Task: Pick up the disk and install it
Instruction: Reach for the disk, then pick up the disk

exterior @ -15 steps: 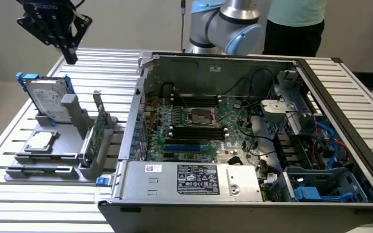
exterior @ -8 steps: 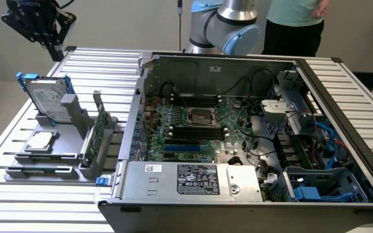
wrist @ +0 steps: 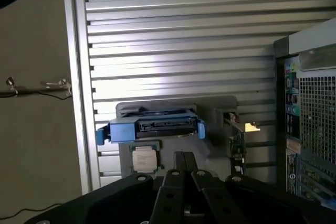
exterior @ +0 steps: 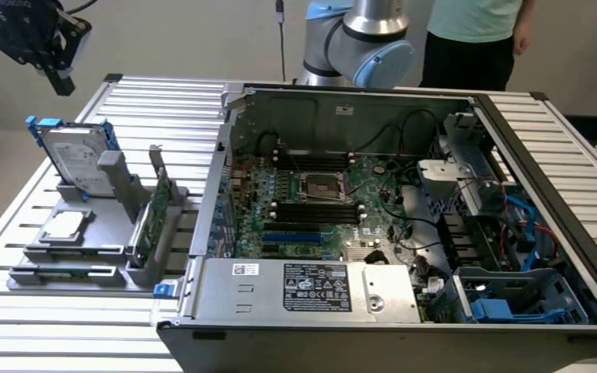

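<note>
The disk (exterior: 78,159) stands on edge in a grey holder (exterior: 96,237) on the exterior view's left. It is silver-grey with a white label and blue rails. My black gripper (exterior: 62,84) hangs well above and behind it, apart from it and holding nothing. In the wrist view the disk (wrist: 152,126) shows edge-on below the gripper (wrist: 184,157), whose fingers are shut together.
The holder also carries a square silver chip (exterior: 63,227) and an upright green card (exterior: 148,221). An open computer case (exterior: 215,202) takes up the slatted table's (exterior: 153,101) middle and right, with blue parts in its near right corner (exterior: 506,303). A person (exterior: 475,31) stands behind the table.
</note>
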### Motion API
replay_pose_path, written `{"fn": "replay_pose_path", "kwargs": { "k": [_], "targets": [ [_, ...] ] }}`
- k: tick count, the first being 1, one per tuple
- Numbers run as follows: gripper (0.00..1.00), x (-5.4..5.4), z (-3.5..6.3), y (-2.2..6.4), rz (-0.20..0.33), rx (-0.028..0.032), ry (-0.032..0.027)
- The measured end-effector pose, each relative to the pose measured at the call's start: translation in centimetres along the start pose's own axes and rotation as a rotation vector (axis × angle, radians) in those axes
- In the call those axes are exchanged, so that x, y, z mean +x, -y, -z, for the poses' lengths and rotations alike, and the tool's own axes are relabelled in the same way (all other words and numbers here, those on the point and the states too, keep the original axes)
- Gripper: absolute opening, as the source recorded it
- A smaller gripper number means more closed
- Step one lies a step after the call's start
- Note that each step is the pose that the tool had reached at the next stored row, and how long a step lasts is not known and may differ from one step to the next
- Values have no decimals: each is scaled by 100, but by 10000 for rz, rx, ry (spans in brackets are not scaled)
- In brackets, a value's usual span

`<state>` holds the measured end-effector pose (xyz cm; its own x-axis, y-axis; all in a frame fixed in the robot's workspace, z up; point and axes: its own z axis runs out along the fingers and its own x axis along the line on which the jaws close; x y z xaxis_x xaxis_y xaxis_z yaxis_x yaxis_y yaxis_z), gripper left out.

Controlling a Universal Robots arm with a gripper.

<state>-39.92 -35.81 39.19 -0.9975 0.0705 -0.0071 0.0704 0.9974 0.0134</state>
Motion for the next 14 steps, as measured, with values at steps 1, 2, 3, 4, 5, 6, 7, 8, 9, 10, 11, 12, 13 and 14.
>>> {"fn": "replay_pose_path", "kwargs": {
  "k": [1,2,3,4,5,6,7,8,9,10,11,12,13,14],
  "targets": [
    [11,43,-1,-1,0,3,-42],
    [11,87,-2,-1,1,6,-87],
    [11,129,-3,-2,-1,9,-132],
    [11,170,-4,-3,-2,12,-177],
    [11,209,-4,-4,-2,16,-225],
    [11,251,-6,-5,-3,19,-274],
    [11,285,-6,-3,-4,22,-314],
    [11,311,-6,-2,-4,24,-344],
    [11,327,-7,-2,-4,24,-354],
    [11,330,-7,-3,-2,25,-354],
    [11,330,-6,-3,2,25,-355],
    [11,330,-6,-3,2,25,-356],
    [11,330,-6,-4,1,25,-356],
    [11,330,-6,-4,1,25,-355]
  ]
}}
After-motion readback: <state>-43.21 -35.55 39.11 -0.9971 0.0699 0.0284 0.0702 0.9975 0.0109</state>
